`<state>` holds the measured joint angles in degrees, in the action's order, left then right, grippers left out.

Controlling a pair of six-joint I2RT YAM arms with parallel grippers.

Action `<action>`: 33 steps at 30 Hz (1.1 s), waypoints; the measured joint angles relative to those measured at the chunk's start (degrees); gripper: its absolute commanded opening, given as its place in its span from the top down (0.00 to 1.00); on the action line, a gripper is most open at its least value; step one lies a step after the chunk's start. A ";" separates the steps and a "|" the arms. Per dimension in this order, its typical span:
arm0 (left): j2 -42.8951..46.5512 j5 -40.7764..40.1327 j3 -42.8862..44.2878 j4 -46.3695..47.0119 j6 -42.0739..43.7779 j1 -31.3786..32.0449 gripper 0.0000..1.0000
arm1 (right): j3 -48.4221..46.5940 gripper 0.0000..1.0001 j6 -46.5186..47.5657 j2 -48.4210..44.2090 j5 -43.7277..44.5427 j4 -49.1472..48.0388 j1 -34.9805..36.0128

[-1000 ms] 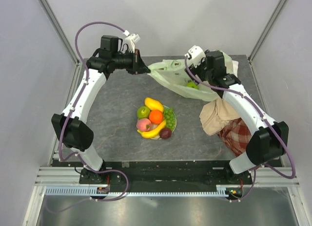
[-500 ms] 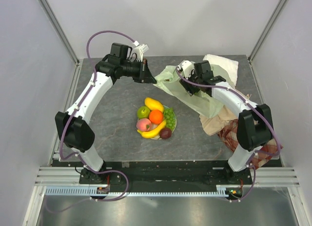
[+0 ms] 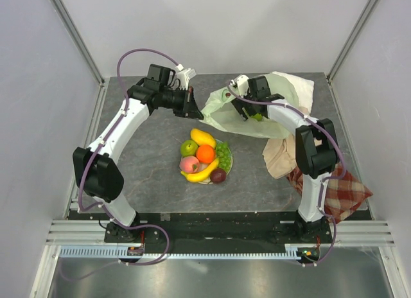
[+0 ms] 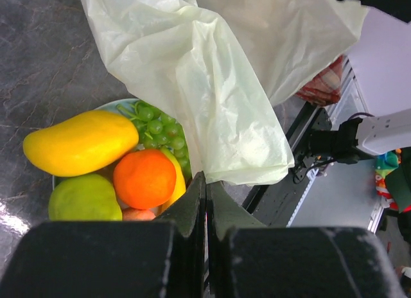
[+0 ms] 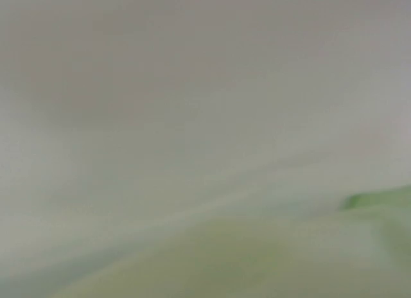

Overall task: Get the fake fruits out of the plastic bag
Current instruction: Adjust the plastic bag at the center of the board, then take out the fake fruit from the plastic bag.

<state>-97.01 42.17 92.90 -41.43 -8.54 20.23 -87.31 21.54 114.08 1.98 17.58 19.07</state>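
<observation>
The left arm [image 3: 117,129] and the right arm [image 3: 286,115] share white, rounded link shells set between bulky black joint housings, with a thin purple cable [image 3: 136,51] looping loosely along each and white plugs [image 3: 187,70] near the wrists, while the left gripper [image 4: 206,180] shows matte black, blocky fingers [image 4: 185,216].

No legible text, labels, brands or numbers, plastic bag [image 4: 212,86] shows no print

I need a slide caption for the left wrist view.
Left gripper holding the plastic bag above mango, orange, grapes and apple.
</observation>
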 measured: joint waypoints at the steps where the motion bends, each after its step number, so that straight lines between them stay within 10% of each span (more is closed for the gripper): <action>1: 0.00 -0.20 0.00 -0.28 0.31 0.00 0.99 | -0.92 0.15 -0.70 0.92 0.20 -0.02 -0.26; 19: 0.00 -3.21 0.20 -0.90 3.54 0.00 0.98 | -7.52 0.02 -6.95 10.21 -1.79 -0.04 -3.65; 24: 0.00 -4.13 0.76 -0.96 3.65 0.00 0.98 | -7.52 0.30 -8.20 11.50 -3.13 1.31 -3.76; 33: -1.90 -6.12 5.44 -1.77 3.63 0.00 0.98 | -8.90 0.36 -9.75 5.62 -12.11 6.08 -5.95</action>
<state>-98.91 36.05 98.35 -43.20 -4.91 20.23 -96.20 11.79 119.70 -10.13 23.66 13.13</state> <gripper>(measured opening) 0.022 0.874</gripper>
